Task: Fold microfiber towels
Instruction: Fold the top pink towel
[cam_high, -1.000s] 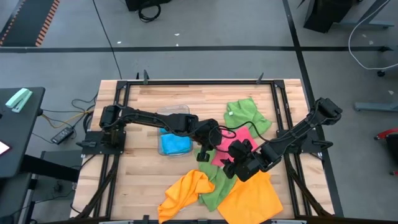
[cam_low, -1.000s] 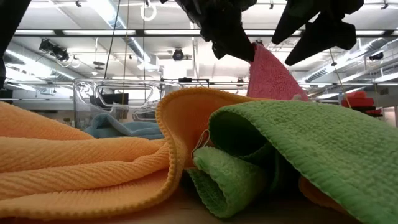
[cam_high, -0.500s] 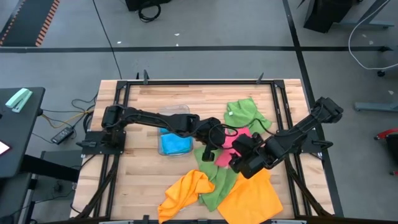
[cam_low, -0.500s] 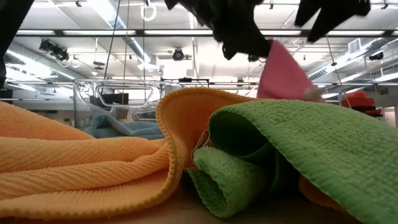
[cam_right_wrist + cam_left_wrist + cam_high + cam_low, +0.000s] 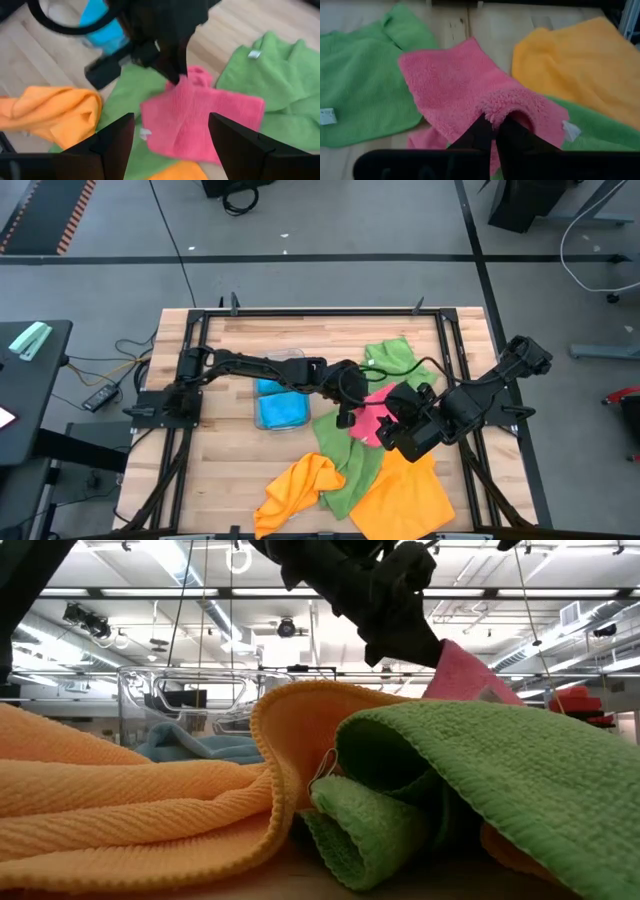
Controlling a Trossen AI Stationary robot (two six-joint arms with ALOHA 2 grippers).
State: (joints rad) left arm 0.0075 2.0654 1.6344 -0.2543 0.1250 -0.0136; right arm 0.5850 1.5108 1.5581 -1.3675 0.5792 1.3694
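Since a second ago the left gripper [image 5: 495, 125], clamped on an edge of the pink towel [image 5: 455, 85], has carried it across toward the green towel [image 5: 398, 362], so a fold looks underway at mid-table. Meanwhile the right gripper [image 5: 170, 137] has drawn back; it hovers above the pink towel, spread wide and empty.

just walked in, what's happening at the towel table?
Towel folding, mid-step. The left gripper has its jaws shut on an edge of the pink towel, lifting it at the table's middle. The right gripper hovers beside it, jaws open, holding nothing. Green towels and orange towels lie unfolded around it; a blue towel sits farther left.
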